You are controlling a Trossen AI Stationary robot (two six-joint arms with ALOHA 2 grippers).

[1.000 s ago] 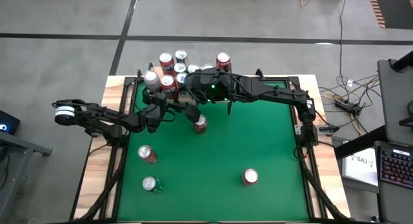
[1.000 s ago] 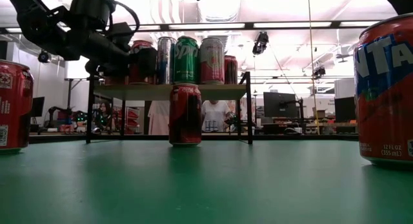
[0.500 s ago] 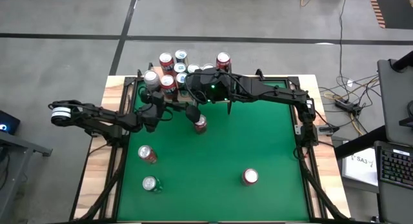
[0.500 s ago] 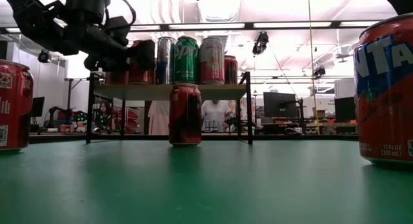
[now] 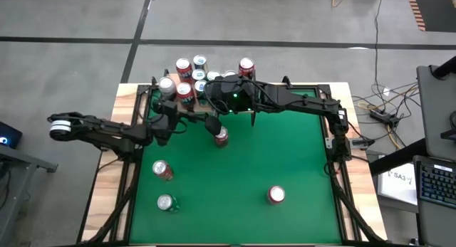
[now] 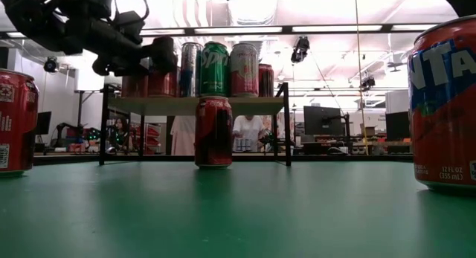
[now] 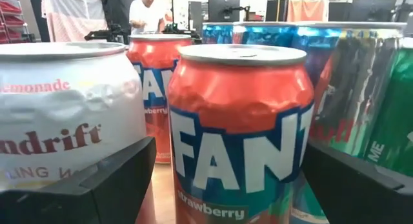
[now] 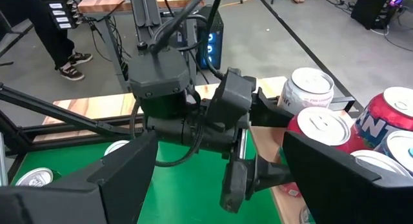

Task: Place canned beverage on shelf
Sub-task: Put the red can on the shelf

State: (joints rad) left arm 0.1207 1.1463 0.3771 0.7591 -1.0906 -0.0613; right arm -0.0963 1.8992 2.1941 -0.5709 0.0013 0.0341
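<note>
The Fanta can (image 7: 239, 133) stands on the shelf (image 6: 223, 104), at the far left of the table (image 5: 285, 147). It is upright: its long axis is vertical, the lid is up, and the strawberry label faces the left arm. Its wall is a little dented near the top.

On the shelf it stands in a tight group of cans. A white can (image 7: 64, 121) is just beside it on one side and a dark can and a green can (image 6: 215, 68) on the other side. A second Fanta stands behind. From above I count at least seven lids on the shelf. The right arm covers part of the board, so I cannot give the exact number. All the shelf cans that show are upright.

There are four more cans on the green table: one (image 5: 221, 137) just in front of the shelf, two (image 5: 162, 169) (image 5: 167, 202) at the near left, and one (image 5: 276, 195) at the near right. At table height three of them are seen standing upright.

There are two arms. The left gripper (image 5: 174, 113) is at shelf height in front of the group, its fingers (image 7: 116, 185) wide apart. The Fanta can shows in the gap between them and is not clamped. The right gripper (image 5: 212, 123) hangs high above the can in front of the shelf, also spread apart, with nothing in it.
</note>
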